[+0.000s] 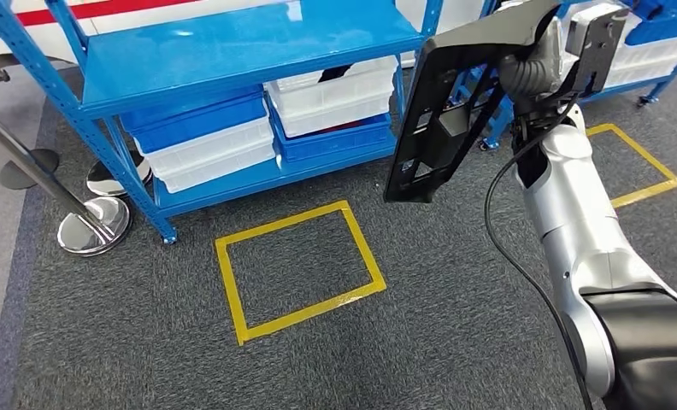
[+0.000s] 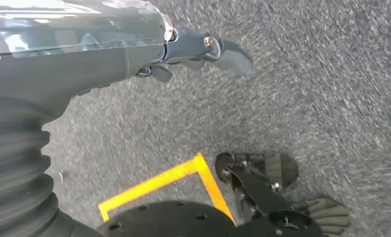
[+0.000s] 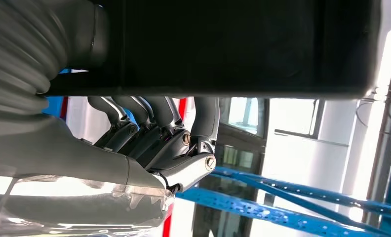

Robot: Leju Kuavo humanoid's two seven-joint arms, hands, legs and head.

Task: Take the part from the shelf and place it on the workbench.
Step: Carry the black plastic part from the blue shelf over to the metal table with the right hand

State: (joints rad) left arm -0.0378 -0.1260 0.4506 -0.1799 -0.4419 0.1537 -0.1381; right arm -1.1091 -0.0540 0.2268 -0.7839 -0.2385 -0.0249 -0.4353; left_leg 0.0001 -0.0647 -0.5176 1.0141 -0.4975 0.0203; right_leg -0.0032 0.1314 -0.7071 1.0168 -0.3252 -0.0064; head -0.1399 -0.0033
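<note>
Head view: right arm (image 1: 574,222) raised, silver, with a black cable running along it; at its top the right hand (image 1: 532,73) carries the part (image 1: 455,102), a flat black panel with cut-out slots, held tilted in the air in front of the right end of the blue shelf (image 1: 232,47), clear of the shelf and above the grey carpet (image 1: 104,342). From here the fingers are mostly hidden behind the panel. The right wrist view supplies what the head view lacks: dark fingers (image 3: 149,123) curled up onto the underside edge of the black part (image 3: 223,44), so the right hand is grasping it; blue perforated shelf struts (image 3: 292,202) and bright windows show behind. The left wrist view looks down at the carpet: left hand (image 2: 193,52) hangs with nothing in it, fingers loosely bent and apart, released as far as can be told. A corner of yellow tape (image 2: 183,175) lies on the carpet below it. Counts, head view: two yellow tape rectangles on the carpet, one (image 1: 297,269) in front of the shelf's lower tier, a second (image 1: 638,162) off toward the right edge, partly behind the arm. Stacked bins on the lower tier: blue and white ones (image 1: 203,141) at the left end, white over blue (image 1: 335,102) at the right end; exact bin count unclear. Two chrome stanchion bases (image 1: 91,226) stand on the carpet at the shelf's left corner post.
</note>
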